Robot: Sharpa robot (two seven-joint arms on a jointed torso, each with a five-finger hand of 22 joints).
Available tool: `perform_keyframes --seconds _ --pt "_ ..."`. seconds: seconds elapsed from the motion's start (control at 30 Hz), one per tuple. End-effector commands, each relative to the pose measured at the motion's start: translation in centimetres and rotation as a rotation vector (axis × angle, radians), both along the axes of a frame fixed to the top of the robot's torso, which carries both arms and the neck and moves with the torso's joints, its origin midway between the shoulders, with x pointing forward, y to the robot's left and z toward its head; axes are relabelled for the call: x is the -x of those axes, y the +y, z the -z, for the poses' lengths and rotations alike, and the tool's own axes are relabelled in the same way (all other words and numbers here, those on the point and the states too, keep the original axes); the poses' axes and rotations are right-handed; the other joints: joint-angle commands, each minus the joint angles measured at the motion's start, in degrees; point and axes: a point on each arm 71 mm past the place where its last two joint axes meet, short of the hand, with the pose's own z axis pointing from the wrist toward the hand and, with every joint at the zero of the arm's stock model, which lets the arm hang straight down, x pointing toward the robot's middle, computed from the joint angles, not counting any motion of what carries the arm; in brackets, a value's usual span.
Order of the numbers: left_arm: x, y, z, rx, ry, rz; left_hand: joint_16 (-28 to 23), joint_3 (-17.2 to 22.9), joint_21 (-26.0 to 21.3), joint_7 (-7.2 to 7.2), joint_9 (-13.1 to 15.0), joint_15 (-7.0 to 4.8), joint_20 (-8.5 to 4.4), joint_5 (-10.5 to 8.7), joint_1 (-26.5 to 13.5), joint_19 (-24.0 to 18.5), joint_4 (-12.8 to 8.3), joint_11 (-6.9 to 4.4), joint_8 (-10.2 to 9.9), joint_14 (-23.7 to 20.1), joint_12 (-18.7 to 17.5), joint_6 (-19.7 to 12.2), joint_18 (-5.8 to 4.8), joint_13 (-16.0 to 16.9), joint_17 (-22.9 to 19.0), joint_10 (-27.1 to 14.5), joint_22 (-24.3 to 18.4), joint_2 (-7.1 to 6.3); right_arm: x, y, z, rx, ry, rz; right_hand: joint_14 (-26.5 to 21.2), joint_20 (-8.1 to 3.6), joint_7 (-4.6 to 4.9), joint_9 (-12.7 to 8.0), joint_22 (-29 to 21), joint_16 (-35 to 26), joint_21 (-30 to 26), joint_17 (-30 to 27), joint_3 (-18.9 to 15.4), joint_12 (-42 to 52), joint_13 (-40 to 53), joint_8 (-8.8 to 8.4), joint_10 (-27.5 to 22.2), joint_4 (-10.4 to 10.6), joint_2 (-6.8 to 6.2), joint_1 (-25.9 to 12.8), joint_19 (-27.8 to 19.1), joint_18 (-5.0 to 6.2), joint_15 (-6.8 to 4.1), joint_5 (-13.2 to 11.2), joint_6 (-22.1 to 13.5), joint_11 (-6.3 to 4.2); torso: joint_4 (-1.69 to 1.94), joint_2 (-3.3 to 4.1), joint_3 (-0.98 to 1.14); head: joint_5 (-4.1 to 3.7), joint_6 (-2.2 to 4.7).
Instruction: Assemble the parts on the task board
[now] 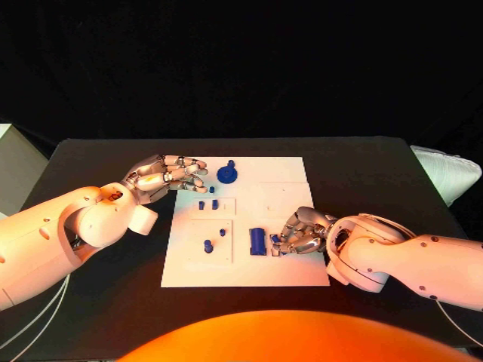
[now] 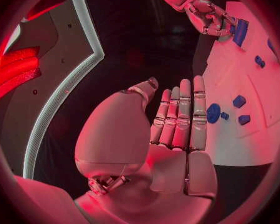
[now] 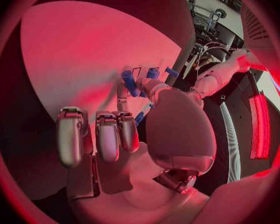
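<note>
The right hand (image 1: 303, 231) is held above the near right part of the task board (image 1: 285, 170), its fingers curling down around a small blue part (image 1: 275, 240); in the right wrist view a thin blue piece (image 3: 140, 116) is showing between the thumb and a finger, so it seems to be pinching that part, though the grip itself is partly hidden. Just beside this hand, a long blue block (image 1: 258, 242) is lying on the board.

The left hand (image 1: 167, 173) is hovering at the board's far left edge, holding nothing, its fingers lying straight and close together in the left wrist view (image 2: 177, 119).

Further out, a round blue part (image 1: 227, 175) is sitting near the board's far edge, two small blue pieces (image 1: 208, 204) are standing at mid-left, and another blue piece (image 1: 208, 245) is lying near the left edge. The board is lying mid-tabletop (image 1: 100, 162).
</note>
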Motion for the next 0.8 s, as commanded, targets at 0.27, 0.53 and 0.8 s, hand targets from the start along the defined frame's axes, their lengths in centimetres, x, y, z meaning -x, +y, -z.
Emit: perform_keyframes --seconds 0.27,0.53,0.8 --pt "0.14 -0.2 -0.05 0.008 -0.002 0.021 -0.3 0.0 -0.4 0.12 -0.1 0.15 -0.04 0.27 -0.1 0.5 0.3 -0.05 -0.2 0.1 0.0 0.2 0.72 0.0 0.1 0.2 -0.1 0.42 0.11 0.38 -0.04 0.002 -0.008 -0.011 5.9 -0.37 -0.22 0.0 13.2 0.3 0.5 14.8 -0.2 0.8 14.4 0.3 5.3 0.8 0.27 -1.0 4.8 -0.37 -0.3 -0.3 0.4 -0.33 0.04 0.01 -0.03 0.1 0.0" --pt "0.15 -0.18 -0.04 0.007 -0.001 0.023 -0.4 0.1 -0.4 0.14 -0.1 0.17 -0.03 0.28 -0.2 0.5 0.4 -0.03 -0.2 0.1 0.0 0.2 0.71 0.0 0.2 0.2 -0.1 0.51 0.16 0.49 -0.11 -0.014 -0.006 -0.007 6.0 -0.45 -0.33 0.0 13.3 0.4 0.8 15.0 -0.4 1.5 14.7 0.47 5.7 1.6 0.74 -2.0 4.9 -0.43 -0.39 -0.3 0.7 -0.43 -0.02 0.0 -0.01 0.18 0.0" --pt "0.18 -0.19 -0.06 0.002 -0.005 0.026 -0.4 0.1 -0.5 0.15 -0.1 0.2 0.0 0.32 -0.5 0.6 0.8 -0.01 -0.2 0.2 -0.1 0.2 0.71 0.0 0.3 0.2 -0.2 0.86 0.14 0.45 -0.12 -0.018 -0.009 -0.012 5.9 -0.52 -0.35 -0.1 13.3 0.3 0.7 14.9 -2.7 1.7 14.8 0.62 5.8 2.2 0.29 -5.5 4.9 -0.42 -0.44 2.0 0.9 -0.45 0.02 0.03 -0.01 0.09 0.0"
